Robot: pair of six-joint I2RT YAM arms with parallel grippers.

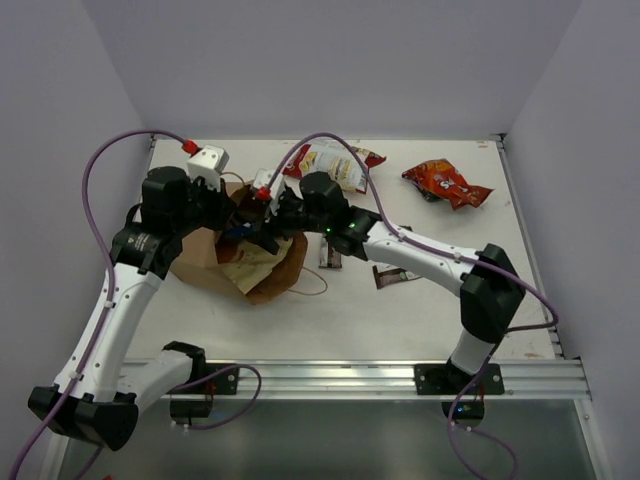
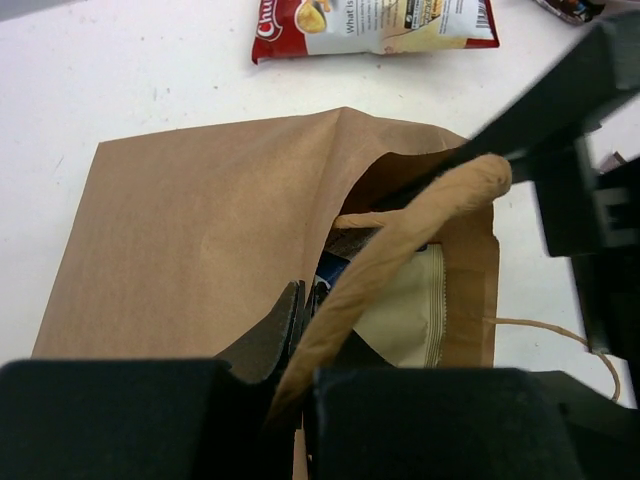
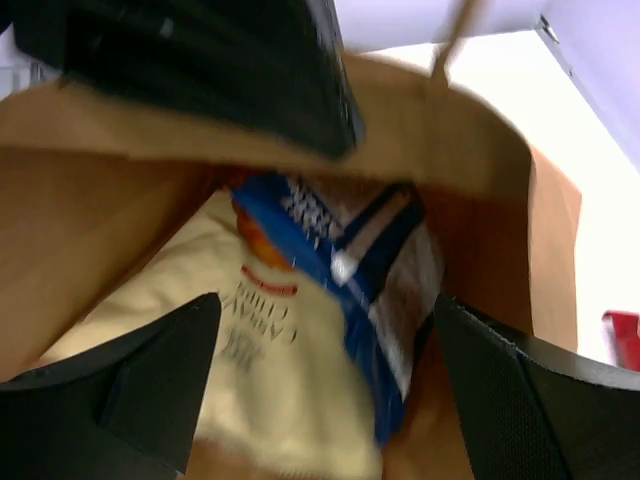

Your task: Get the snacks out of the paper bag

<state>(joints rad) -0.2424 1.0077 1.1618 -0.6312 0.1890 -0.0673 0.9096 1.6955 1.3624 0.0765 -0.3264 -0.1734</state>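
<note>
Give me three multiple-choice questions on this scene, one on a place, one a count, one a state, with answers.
1. Where is the crinkly orange-red chip bag relative to the brown kraft paper bag? A inside it. B under it. C apart, on the white table to its right.
2. How many chip bags lie outside the paper bag? A none. B two. C five.
3. The right end effector is: A open at the bag's mouth. B shut on a candy bar. C out of view.
Answers: C, bare table separates them. B, the orange-red one and a white-red chip bag. A, its fingers flank a blue-white packet.
</note>
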